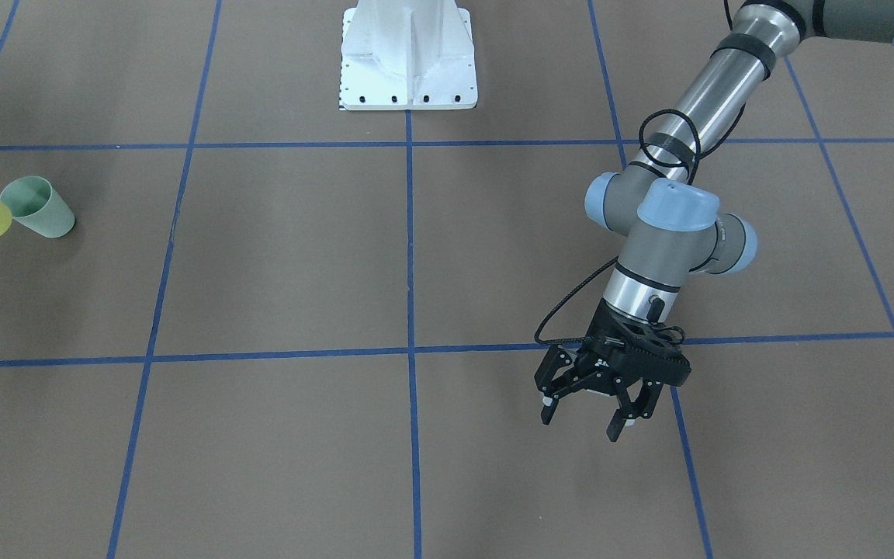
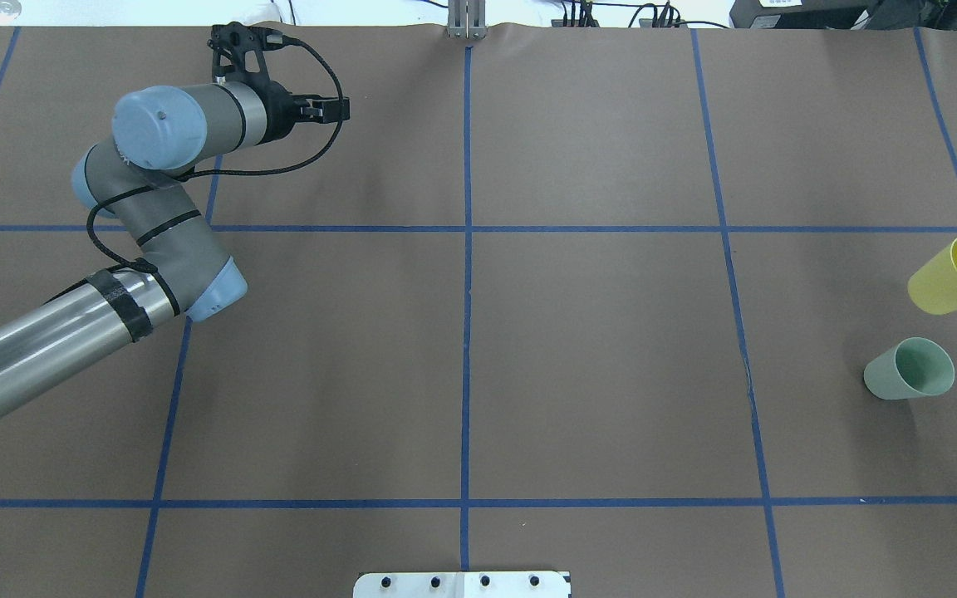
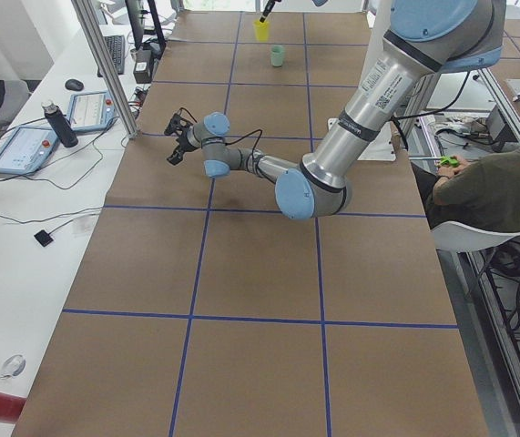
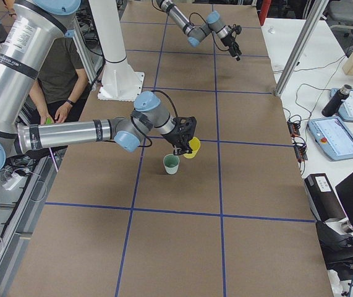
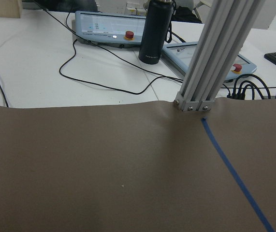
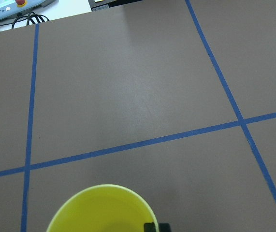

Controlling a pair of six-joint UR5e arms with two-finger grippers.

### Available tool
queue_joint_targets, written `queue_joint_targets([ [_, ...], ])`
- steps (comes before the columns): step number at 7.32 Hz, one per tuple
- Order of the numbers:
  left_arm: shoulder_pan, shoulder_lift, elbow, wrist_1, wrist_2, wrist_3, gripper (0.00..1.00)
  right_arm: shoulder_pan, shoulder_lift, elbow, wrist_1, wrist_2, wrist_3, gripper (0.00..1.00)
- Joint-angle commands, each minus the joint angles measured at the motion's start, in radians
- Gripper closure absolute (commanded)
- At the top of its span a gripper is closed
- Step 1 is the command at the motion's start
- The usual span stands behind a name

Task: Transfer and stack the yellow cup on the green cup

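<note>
**Green cup lies base-ward of what my right gripper holds**

On the brown paper-covered table, my left arm is on the opposite half, well apart from both cups. Its left gripper hangs with fingers spread and nothing between them. My right arm is the nearer one by far, so this move is its own.

The right gripper pinches the yellow cup, a small, bright, smooth tapered plastic one, at its rim. One fingertip shows inside the mouth, against the wall. The other finger I cannot see, but the cup hangs tilted rather than standing, so I judge the grip closed on it.

The green cup, a small pale mint tapered plastic one of like size, stands upright just beside it, mouth up and not touching.

From my held cup, the green one lies toward my base and a little inward, toward the table's middle — a short way off. The axes disagree: green's runs straight up, yellow's leans. As I judge it, I must bring yellow's base over green's open mouth and right that lean before lowering — otherwise the base could catch green's rim and tip it.
</note>
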Motion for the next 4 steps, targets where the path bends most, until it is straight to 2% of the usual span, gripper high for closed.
queue_joint_targets([
  [1,-0.009,0.013,-0.007,0.002,-0.005,0.001,0.01,-0.08,-0.058,-0.008,0.131,0.006,-0.021,1.0],
  [4,-0.009,0.013,-0.007,0.0,-0.005,0.001,0.01,-0.094,-0.123,-0.047,0.22,0.007,-0.156,1.0],
])
